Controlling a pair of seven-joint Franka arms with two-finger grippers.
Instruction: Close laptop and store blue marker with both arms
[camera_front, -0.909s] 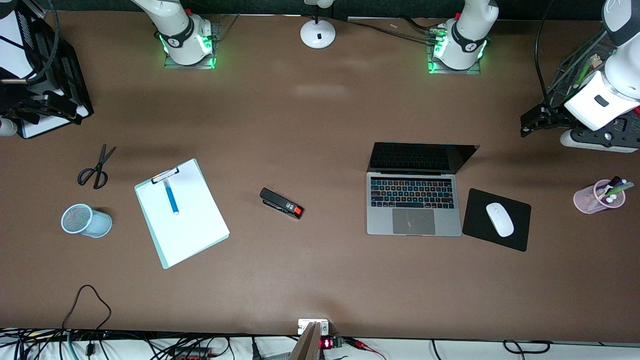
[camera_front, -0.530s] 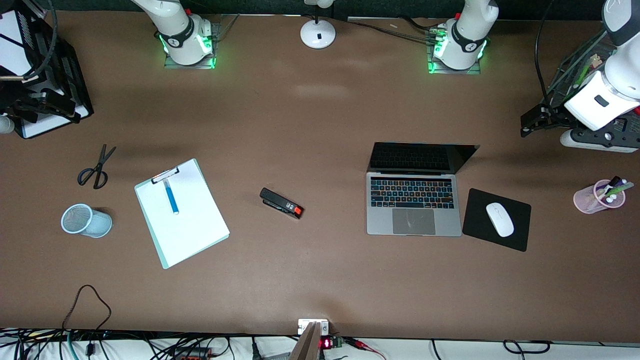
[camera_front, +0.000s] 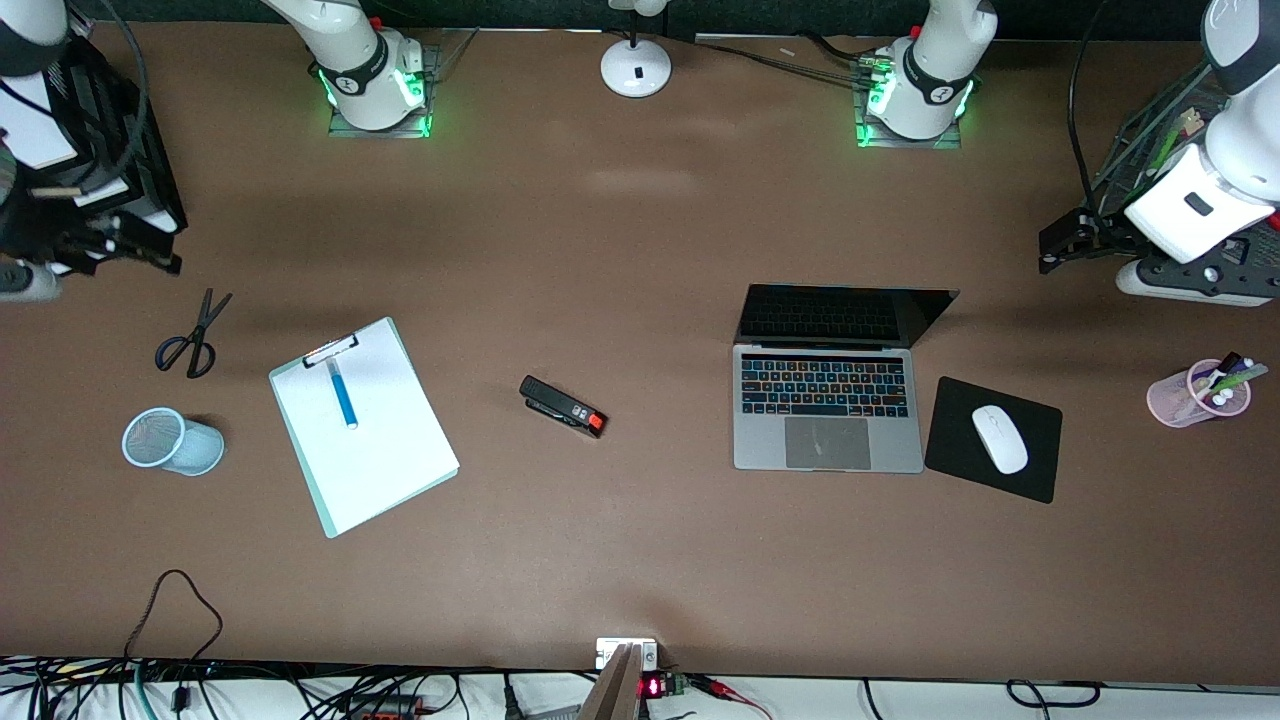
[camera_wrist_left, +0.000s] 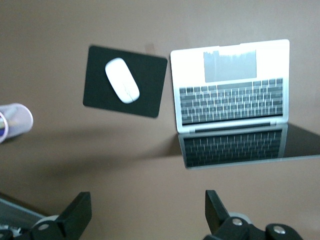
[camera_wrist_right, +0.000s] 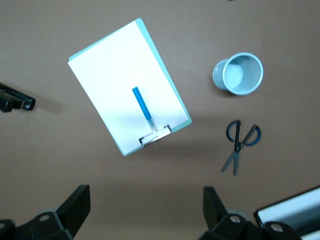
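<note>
From the front, a brown table (camera_front: 640, 250) carries the laptop (camera_front: 828, 415) toward the left arm's end, lid up, keyboard facing the camera, its hinge running along the table's length. Just beside it lies a black mousepad (camera_front: 945, 450) with a white mouse (camera_front: 999, 439), and a pink cup (camera_front: 1195, 394) of pens stands well apart at the table's end. Toward the right arm's end the blue marker (camera_front: 343, 393) lies on the white sheet of a clipboard (camera_front: 365, 440), its long axis running from the clip toward the camera, with scissors (camera_front: 192, 335) and a pale blue mesh cup (camera_front: 165, 441) close by and a black stapler (camera_front: 563, 405) between clipboard and laptop. The left hand (camera_front: 1065, 240) hangs over the table's end, near the pink cup; the right hand (camera_front: 95, 240) is over the opposite end — it has shifted since the earlier frame, while the left has barely moved. In the left wrist view the left hand (camera_wrist_left: 145, 222) is spread wide and empty above bare table, looking onto the laptop (camera_wrist_left: 230, 85) and mouse (camera_wrist_left: 122, 87). In the right wrist view the right hand (camera_wrist_right: 145, 222) is equally wide and empty — the blue marker (camera_wrist_right: 143, 107) lies on the clipboard (camera_wrist_right: 115, 65), one end toward the clip.
</note>
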